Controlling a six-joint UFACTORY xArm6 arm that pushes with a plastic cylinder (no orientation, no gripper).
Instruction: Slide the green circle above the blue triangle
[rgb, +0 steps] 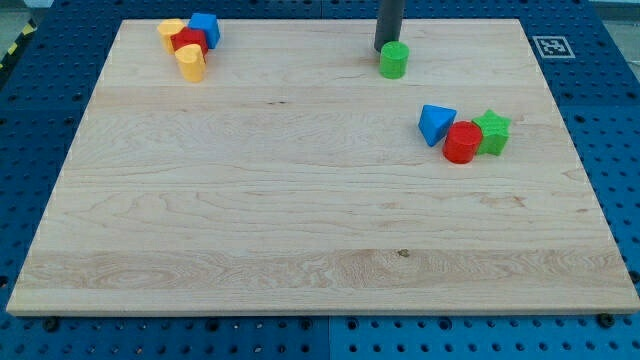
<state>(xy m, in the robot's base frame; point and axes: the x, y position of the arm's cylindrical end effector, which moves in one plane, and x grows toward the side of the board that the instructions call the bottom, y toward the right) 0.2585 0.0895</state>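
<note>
Partly done: green circle (394, 60) sits far-left of blue triangle (435, 123), well apart; my tip (387, 48), a plain rod holding nothing, touches its far side.

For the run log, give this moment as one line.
my tip: touching green circle upper left | blue triangle: lower right of circle

The small green wooden cylinder block (394, 60) is standing upright near the view's top, well apart from the blue wooden triangular block (435, 123), which is lying lower, toward the view's right.
</note>
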